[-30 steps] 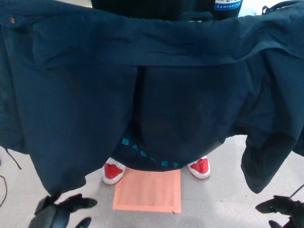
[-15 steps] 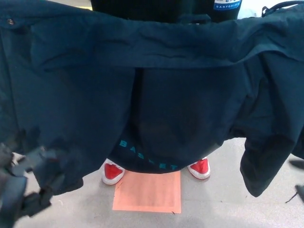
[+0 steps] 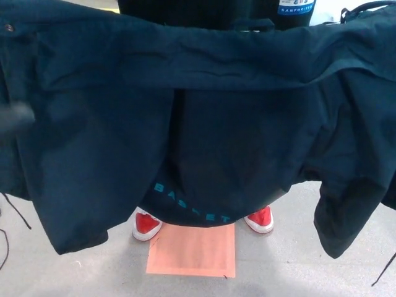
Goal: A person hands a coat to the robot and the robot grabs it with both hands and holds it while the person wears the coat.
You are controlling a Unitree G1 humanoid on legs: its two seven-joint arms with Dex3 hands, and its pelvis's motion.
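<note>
Person's red, white-soled shoes [image 3: 148, 224]

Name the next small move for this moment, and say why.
Probably close the left hand on the coat near its upper left edge. The coat is spread wide across the view, in front of a person in red shoes. The left hand shows only as a blur against the cloth, with no grip to be seen, and the right hand is out of view.

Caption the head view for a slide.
Dark navy coat spread wide before the camera, a person's red shoes and an orange floor mat visible below its hem.
</note>
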